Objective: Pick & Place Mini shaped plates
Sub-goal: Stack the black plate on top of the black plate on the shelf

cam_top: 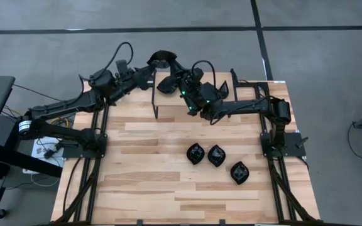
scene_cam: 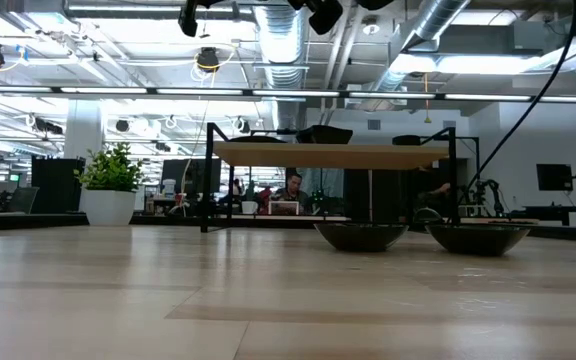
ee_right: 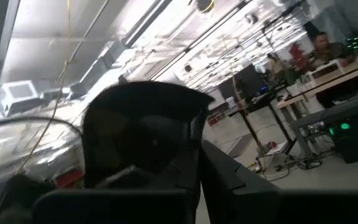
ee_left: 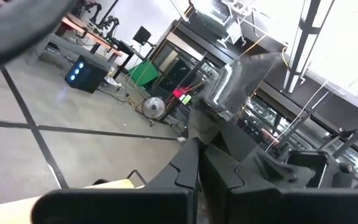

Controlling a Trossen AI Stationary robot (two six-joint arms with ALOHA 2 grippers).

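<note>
Both grippers were at the far shelf (cam_top: pixel 193 88), left gripper (cam_top: pixel 160 61) and right gripper (cam_top: pixel 173 80) each pinched on a black mini plate (cam_top: pixel 159 58). Three plates (cam_top: pixel 217 155) sat near-right on the table (cam_top: pixel 143 169). Likely a handover or placing step; next calls for one claw to release

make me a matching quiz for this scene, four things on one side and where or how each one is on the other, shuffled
Things:
1 potted plant
2 rack
3 three loose plates
4 right gripper

States:
a jaws shut on a held plate
b lying on the tabletop, on the right arm's side
c wooden top on black legs, at the table's far edge
d in the room beyond the table

Pairs: 1-d, 2-c, 3-b, 4-a
</note>
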